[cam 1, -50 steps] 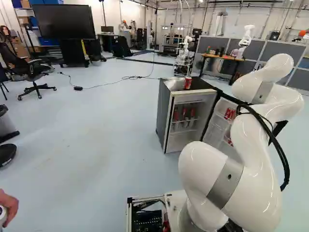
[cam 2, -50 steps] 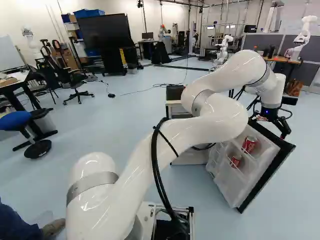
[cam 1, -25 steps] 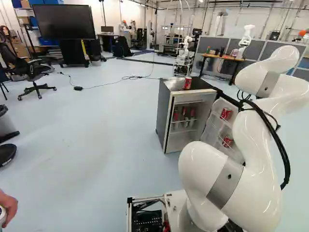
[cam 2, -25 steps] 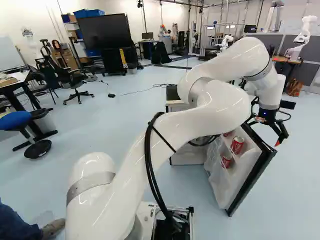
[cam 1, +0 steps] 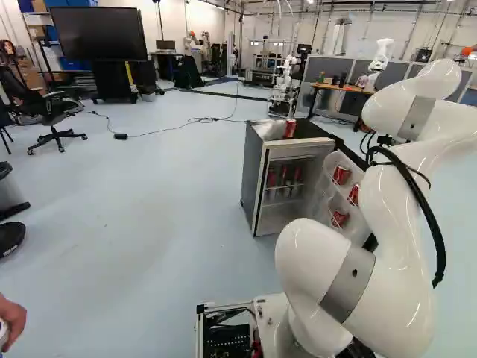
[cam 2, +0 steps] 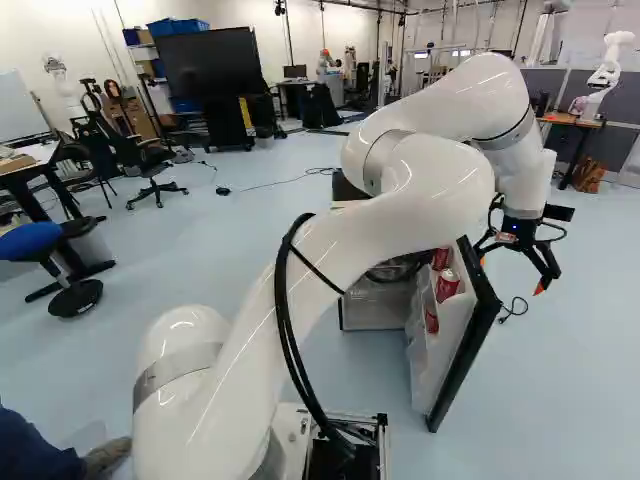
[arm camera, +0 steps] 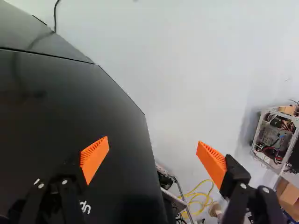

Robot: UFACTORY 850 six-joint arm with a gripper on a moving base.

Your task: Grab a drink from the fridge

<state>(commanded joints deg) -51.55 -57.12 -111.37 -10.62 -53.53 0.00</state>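
Three red cans (cam 1: 341, 175) sit in the fridge (cam 1: 253, 175) door (cam 2: 445, 350), another can (cam 1: 289, 129) on top; the door has swung partway back, likely narrowing access; the gripper (arm camera: 153, 156), spread wide and empty, is outside it.

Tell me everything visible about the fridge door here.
The fridge door stands upright and open from the fridge body. Its outside is black and smooth; its whitish inside, seemingly plastic, has shelves holding three red cans. The gripper, open, hovers by its outer side; whether they touch, I cannot tell.
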